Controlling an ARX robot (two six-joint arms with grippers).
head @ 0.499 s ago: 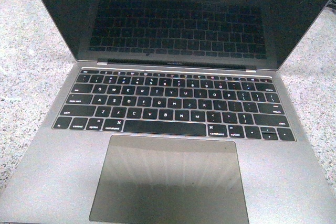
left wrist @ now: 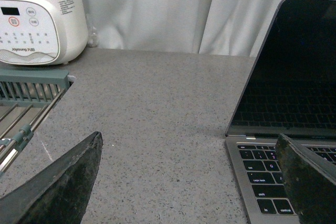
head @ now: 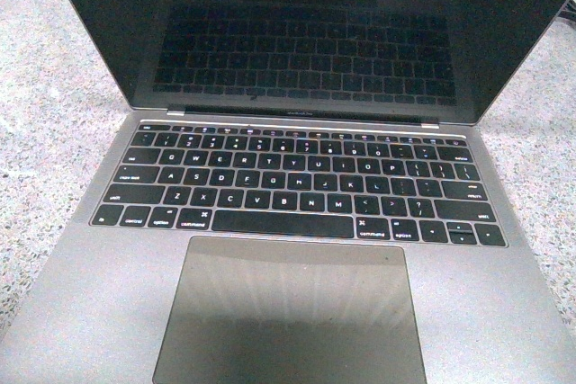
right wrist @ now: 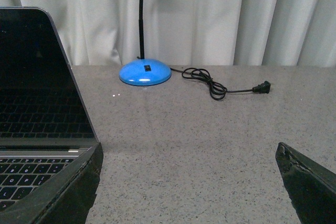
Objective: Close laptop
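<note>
Laptop (head: 297,222) fills nearly the whole front view, standing open on the speckled grey table (head: 45,87). Its trackpad (head: 292,312) is at the bottom centre, the black keyboard (head: 297,182) runs across the middle, and the dark glossy screen (head: 297,24) spans the top of the frame, mirroring the keys. The lid is raised and leans back.

In the left wrist view the left hand (left wrist: 189,140) is spread wide, gripping nothing. One finger shows over the table and the other in front of the keyboard's corner. A white kitchen appliance (left wrist: 37,19) and a green rack (left wrist: 31,85) stand well apart from the laptop, before a pale curtain (left wrist: 157,9).

In the right wrist view the right hand (right wrist: 189,150) is likewise spread and empty, with one finger by the laptop's edge. A blue lamp (right wrist: 144,72) and its black cord (right wrist: 215,85) lie beyond on the table.
</note>
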